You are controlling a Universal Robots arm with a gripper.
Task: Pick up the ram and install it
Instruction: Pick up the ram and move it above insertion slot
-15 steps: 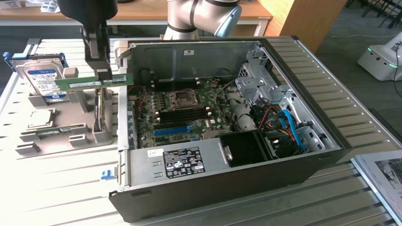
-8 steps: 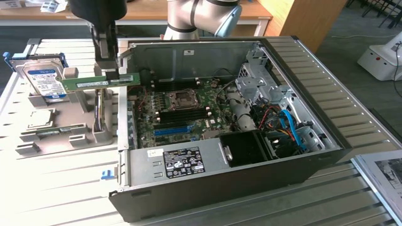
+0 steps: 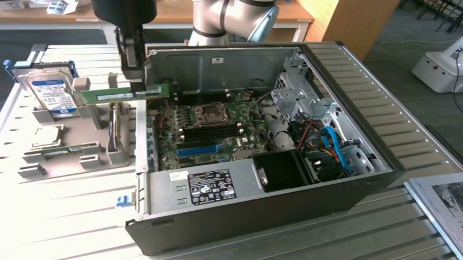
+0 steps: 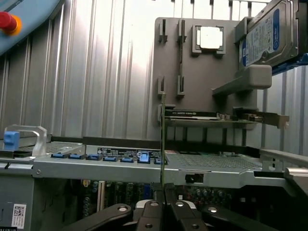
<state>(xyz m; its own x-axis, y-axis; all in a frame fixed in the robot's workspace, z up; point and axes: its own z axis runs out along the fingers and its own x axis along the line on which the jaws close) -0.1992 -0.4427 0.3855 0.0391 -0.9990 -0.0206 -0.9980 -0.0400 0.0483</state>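
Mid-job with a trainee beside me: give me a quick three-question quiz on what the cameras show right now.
1. Multiple choice: what is the gripper shut on? A) a screwdriver B) the ram C) a loose screw
2. True or false: the ram is not yet seated in the motherboard.
3. Fill the gap: the hard drive stands on the exterior view's ____ of the computer case.

Key: 1 B; 2 true; 3 left.
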